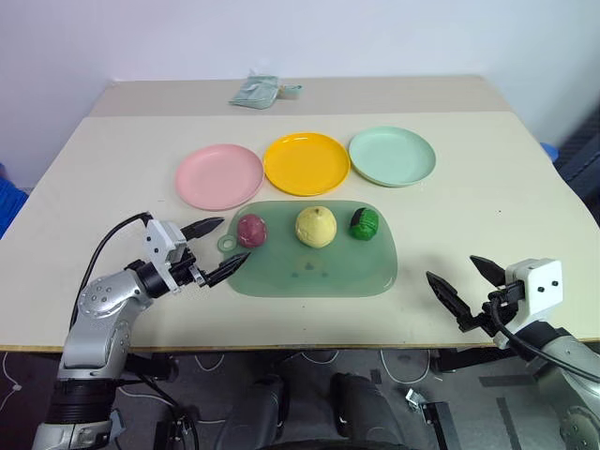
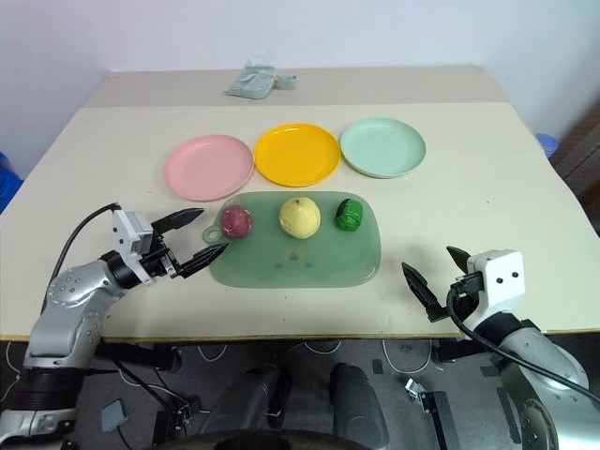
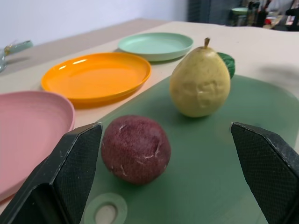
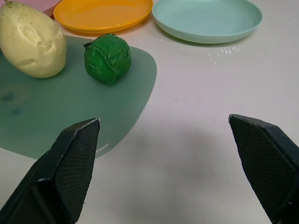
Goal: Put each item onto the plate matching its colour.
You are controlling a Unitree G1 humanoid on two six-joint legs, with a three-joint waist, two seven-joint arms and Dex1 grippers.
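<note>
Yellow pear (image 1: 316,226) stood on the mat (image 1: 309,269), stem end up. Left claw (image 1: 212,250) and right claw (image 1: 466,282) both gaped wide, empty.

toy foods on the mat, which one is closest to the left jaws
The dark red-purple round one, at the mat's handle end beside the open left gripper; the yellow pear and green ridged one lie farther right.

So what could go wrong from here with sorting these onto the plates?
The red-purple ball is round and could roll off the cutting mat if the open left hand nudges it. The pear sits close beside it and might get bumped. The pink plate and yellow plate nearly touch, so a drop could land wrong.
</note>
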